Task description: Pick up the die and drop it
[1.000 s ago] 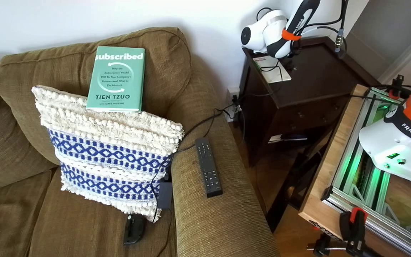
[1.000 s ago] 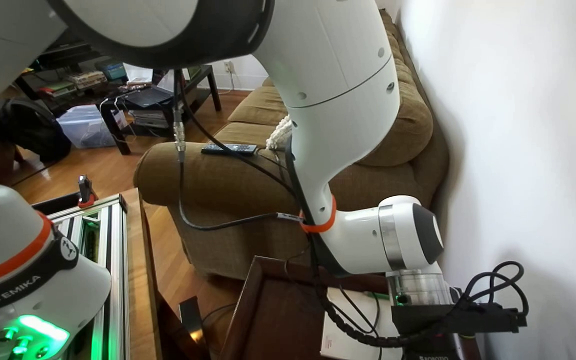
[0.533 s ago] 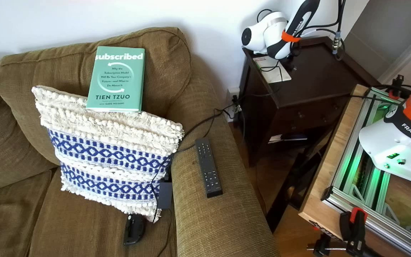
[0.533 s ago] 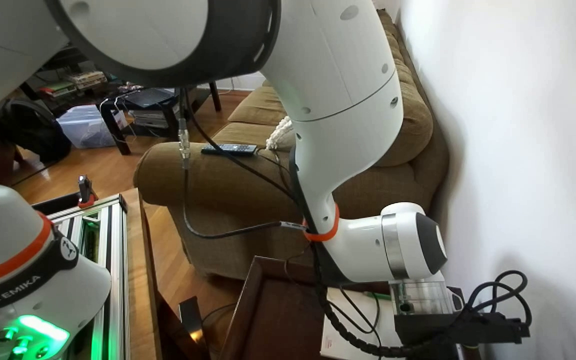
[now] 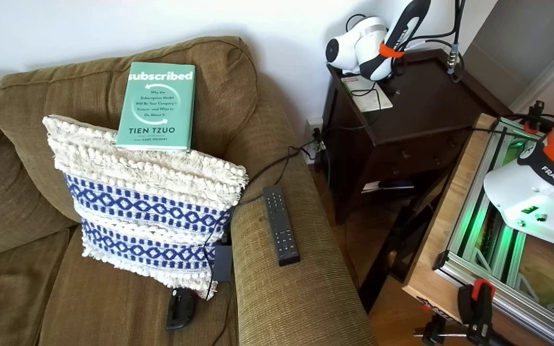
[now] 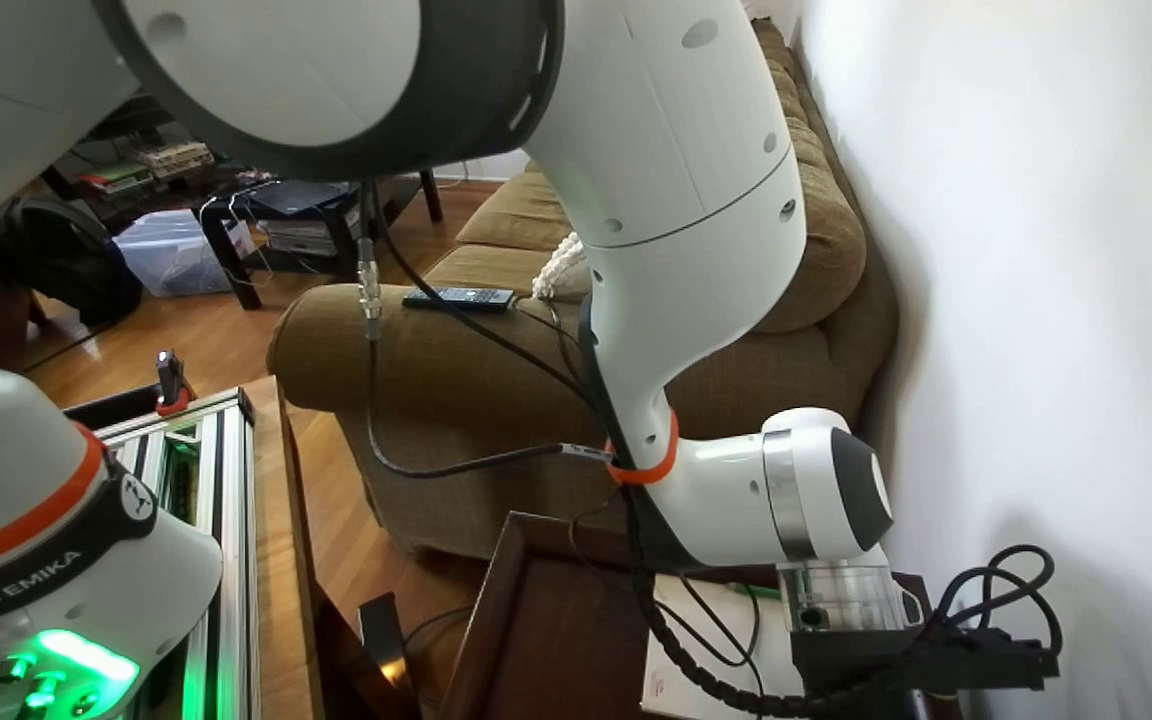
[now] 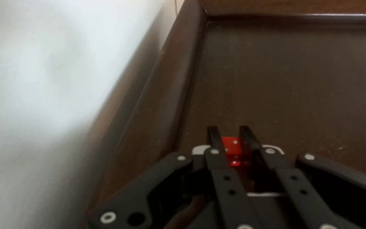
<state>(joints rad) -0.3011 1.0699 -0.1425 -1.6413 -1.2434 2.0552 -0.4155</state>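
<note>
A white wall [image 6: 1036,250] is rising behind the furniture in both exterior views, and a hardwood floor [image 6: 336,475] is stretching below. A brown fabric couch [image 6: 476,400] is standing along that wall. The white robot arm [image 6: 686,220] is arching past the couch's end, its base glowing green on a wooden workbench [image 5: 445,211]. In the background of an exterior view, a low black table [image 6: 226,255] is standing. Beside the couch, close to the wall, a dark brown cabinet [image 5: 431,101] is standing; in the wrist view its smooth, lightly speckled top is showing a raised rim. A clear plastic bin [image 6: 171,255] is sitting next to the low table. A fringed cream-and-blue pillow [image 5: 147,206] is leaning on the couch. Over the cabinet's top, the gripper [image 7: 230,136] is hanging with its fingers [image 7: 214,138] standing close together. A green book [image 5: 157,105] reading "subscribed" is leaning against the couch back, its lower edge at the pillow's top. A white booklet [image 5: 366,92] is lying on the cabinet, and a black remote [image 5: 281,226] is lying on the couch's armrest. Smallest of all, the red die [image 7: 231,146], marked with pale dots, is being held between the fingertips; whether it is also touching the cabinet top cannot be told.
</note>
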